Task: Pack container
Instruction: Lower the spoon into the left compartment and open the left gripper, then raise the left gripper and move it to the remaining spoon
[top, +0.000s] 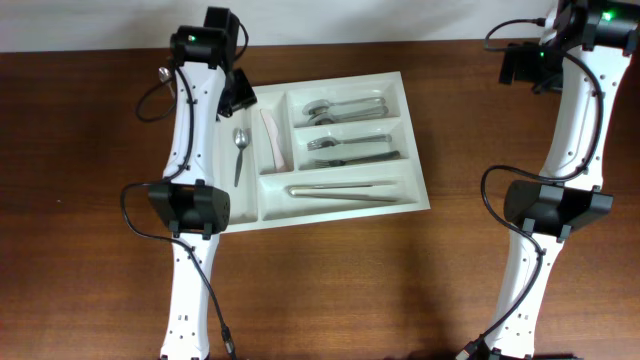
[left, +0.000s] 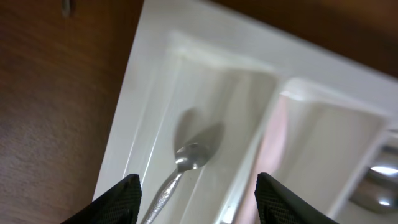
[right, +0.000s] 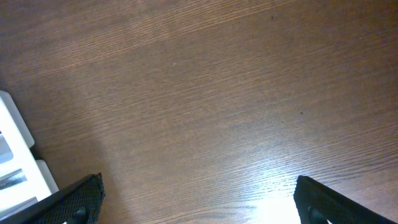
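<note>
The container (top: 243, 205) is a white cutlery tray lying mid-table. My left gripper (top: 240, 95) hovers over its far left corner, jaws open and empty. Directly below, a small metal spoon (top: 239, 150) lies loose in the leftmost narrow compartment. The left wrist view shows that spoon (left: 186, 155) on the tray floor between and below my left gripper (left: 198, 180), touching neither finger, with the tray rim (left: 137, 93) to its left. A pale pink item (top: 272, 138) fills the second narrow slot. My right gripper (top: 525, 65) is open over bare wood at the far right, and stands equally open in the right wrist view (right: 199, 186).
Larger spoons (top: 345, 108), forks (top: 350, 150) and long thin utensils (top: 345, 190) lie in the three crosswise compartments. A corner of the tray (right: 12, 155) shows at the left of the right wrist view. The left arm's elbow (top: 190, 208) overhangs the tray's near left corner.
</note>
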